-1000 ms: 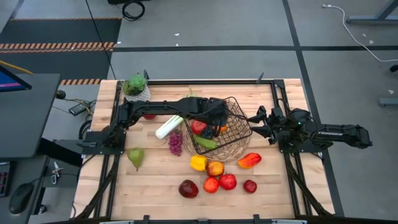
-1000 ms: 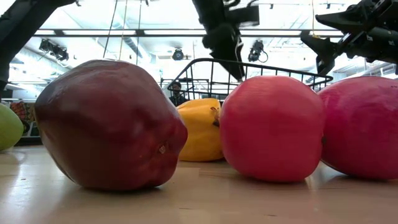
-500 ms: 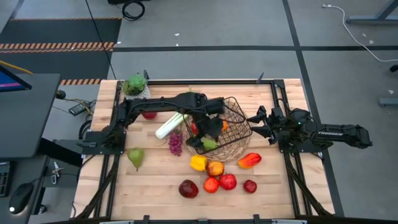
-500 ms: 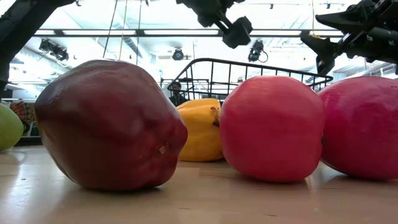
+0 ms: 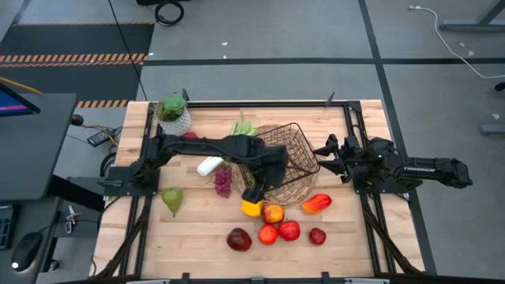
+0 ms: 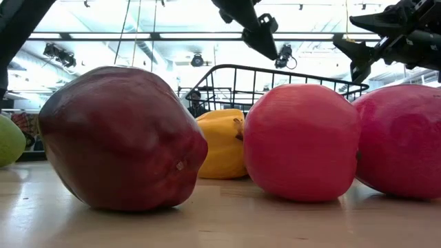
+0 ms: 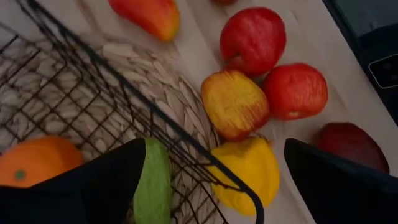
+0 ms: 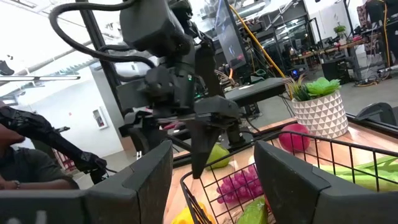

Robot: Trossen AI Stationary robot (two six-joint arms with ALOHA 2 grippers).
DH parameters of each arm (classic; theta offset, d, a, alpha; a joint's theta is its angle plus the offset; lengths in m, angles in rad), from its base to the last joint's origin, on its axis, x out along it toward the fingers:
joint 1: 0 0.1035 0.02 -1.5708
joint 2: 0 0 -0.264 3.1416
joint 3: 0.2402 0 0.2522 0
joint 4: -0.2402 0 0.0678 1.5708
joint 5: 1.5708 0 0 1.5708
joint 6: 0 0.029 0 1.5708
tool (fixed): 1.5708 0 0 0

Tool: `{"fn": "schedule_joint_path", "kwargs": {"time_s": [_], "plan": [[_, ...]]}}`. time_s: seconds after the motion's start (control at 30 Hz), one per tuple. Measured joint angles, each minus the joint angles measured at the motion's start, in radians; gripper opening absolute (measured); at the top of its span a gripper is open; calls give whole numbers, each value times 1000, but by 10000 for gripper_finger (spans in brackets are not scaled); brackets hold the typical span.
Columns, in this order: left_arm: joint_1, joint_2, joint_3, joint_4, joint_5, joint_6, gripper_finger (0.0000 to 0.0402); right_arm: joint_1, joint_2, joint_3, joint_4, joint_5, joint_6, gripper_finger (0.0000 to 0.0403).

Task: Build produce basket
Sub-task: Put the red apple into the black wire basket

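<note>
High view is showing the basket (image 5: 288, 162) lying in the middle of the table, with the left gripper (image 5: 254, 192) hanging over its near-left edge, just above the yellow pepper (image 5: 251, 207). Its two fingers are standing wide apart and are carrying nothing; in the left wrist view the pepper is sitting between them, just outside the black wire rim, with a green piece (image 7: 153, 180) and an orange (image 7: 34, 160) already lying inside the basket.

The right gripper (image 5: 326, 158) is waiting at the right side of the basket, close to the rim. Its fingers are partly apart, and I am not seeing anything between them.

Many pieces are still lying on the wood: a yellow-red apple (image 5: 273, 213), an orange-red pepper (image 5: 316, 203), a row of red apples (image 5: 278, 232) near the front edge, a dark apple (image 5: 239, 239), the grapes (image 5: 223, 181), the pear (image 5: 172, 199) and the leek (image 5: 210, 166). So the task is looking to me only partly done.

I am judging that the step in hand is the pick of the next piece, most likely the yellow pepper. The next move is calling for lowering the open fingers around it without catching the wire rim, which is touching or almost touching the pepper, then closing gently because the skin is smooth and rounded.
</note>
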Motion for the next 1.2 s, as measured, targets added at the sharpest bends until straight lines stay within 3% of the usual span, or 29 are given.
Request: {"fn": "schedule_joint_path", "kwargs": {"time_s": [0.23, 0.5, 0.7, 1.2], "plan": [[1, -4, 0, -12, -1, -55, 389, 0, 0, 0, 0, 0, 0, 231], [9, -4, 0, 183, -3, -266, 389, 0, 0, 0, 0, 0, 0, 231], [52, -29, -1, 247, -104, -364, 389, 0, 0, 0, 0, 0, 0, 231], [78, -312, 0, 221, -167, -327, 389, 0, 2, 0, 10, 0, 0, 231]]}}
